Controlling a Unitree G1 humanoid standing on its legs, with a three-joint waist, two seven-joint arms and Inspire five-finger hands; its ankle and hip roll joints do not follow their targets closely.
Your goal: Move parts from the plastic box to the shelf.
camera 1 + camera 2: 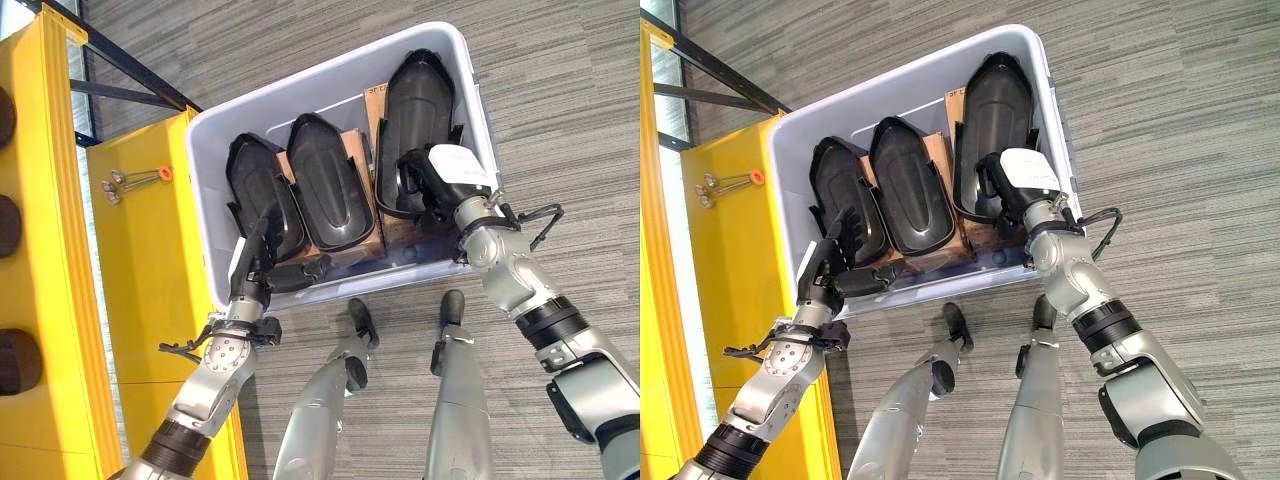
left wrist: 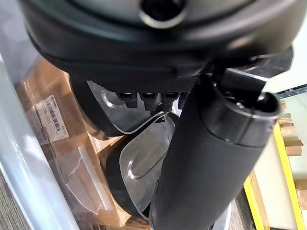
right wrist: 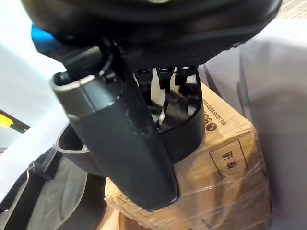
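A pale plastic box (image 1: 330, 70) stands on the carpet with three long black moulded parts lying side by side on cardboard packs (image 1: 357, 140). My left hand (image 1: 250, 270) reaches over the near wall, open. Its straight fingers (image 2: 144, 98) hover above the left part (image 1: 258, 175) and its thumb (image 2: 206, 158) sticks out sideways. The middle part (image 1: 330, 185) lies untouched. My right hand (image 1: 450, 175) is at the near end of the right part (image 1: 420, 95), fingers (image 3: 163, 76) curled over its rim (image 3: 184, 129), thumb (image 3: 120, 139) outside.
The yellow shelf (image 1: 150, 260) stands close against the box's left side. A small metal tool with an orange end (image 1: 135, 180) lies on its top. Dark round pieces (image 1: 8, 360) sit on the taller yellow part at the far left. Grey carpet surrounds the box.
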